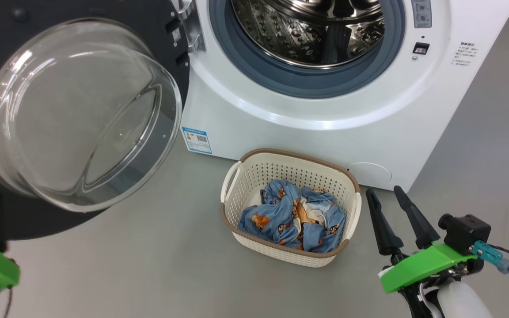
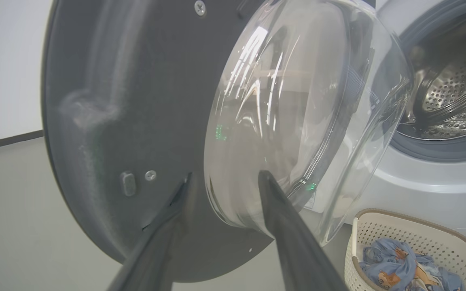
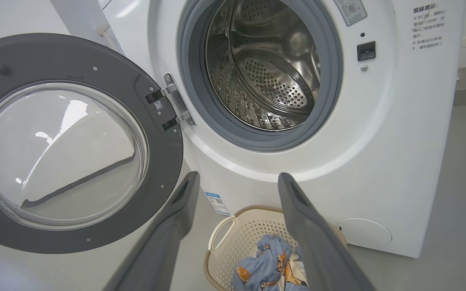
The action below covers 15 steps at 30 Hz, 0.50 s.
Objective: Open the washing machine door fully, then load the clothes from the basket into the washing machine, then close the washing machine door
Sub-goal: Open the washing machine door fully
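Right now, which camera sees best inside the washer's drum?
The right wrist view looks straight into the drum, nearly all visible. The head view cuts off its top; the left wrist view catches a slice beside the glass door.

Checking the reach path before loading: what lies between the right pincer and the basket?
In the head view, a bare strip of grey floor separates the right pincer from the basket; nothing stands in it.
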{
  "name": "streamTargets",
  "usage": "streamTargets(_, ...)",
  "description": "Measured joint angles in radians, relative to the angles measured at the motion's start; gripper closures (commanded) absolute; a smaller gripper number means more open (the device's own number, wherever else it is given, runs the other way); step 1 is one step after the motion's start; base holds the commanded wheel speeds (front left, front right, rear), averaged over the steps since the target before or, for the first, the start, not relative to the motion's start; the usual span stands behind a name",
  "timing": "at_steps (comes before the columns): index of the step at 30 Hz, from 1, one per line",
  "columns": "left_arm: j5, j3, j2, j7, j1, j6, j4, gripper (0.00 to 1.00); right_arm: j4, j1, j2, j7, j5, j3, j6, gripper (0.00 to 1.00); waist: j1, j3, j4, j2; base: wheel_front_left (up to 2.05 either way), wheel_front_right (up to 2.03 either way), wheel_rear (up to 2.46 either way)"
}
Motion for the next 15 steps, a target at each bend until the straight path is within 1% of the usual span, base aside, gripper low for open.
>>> streamTargets(2, -0.007, 0.004, -0.013, 0.000, 0.033, 0.017, -0.054, 0.00, -0.001, 0.007, -0.005, 0.000, 0.000, 0.002, 0.000, 0.00, 0.0000, -0.008, 0.000, 0.0000, 0.00, 0.00, 0.00)
streamTargets(8, -0.017, 0.016, -0.059, 0.000, 0.149, 0.088, -0.244, 0.00, -0.001, 0.022, -0.012, 0.000, 0.007, 0.017, 0.000, 0.00, 0.0000, -0.029, -0.012, 0.0000, 0.00, 0.00, 0.00)
streamTargets(9, -0.017, 0.016, -0.069, -0.001, 0.188, 0.108, -0.302, 0.00, -0.003, 0.024, -0.015, 0.000, 0.007, 0.025, 0.000, 0.00, 0.0000, -0.034, -0.021, 0.0000, 0.00, 0.00, 0.00)
streamTargets(15, -0.017, 0.001, -0.099, 0.001, 0.274, 0.148, -0.425, 0.00, -0.006, 0.037, -0.039, 0.000, 0.007, 0.031, 0.000, 0.00, 0.0000, -0.046, -0.060, 0.0000, 0.00, 0.00, 0.00)
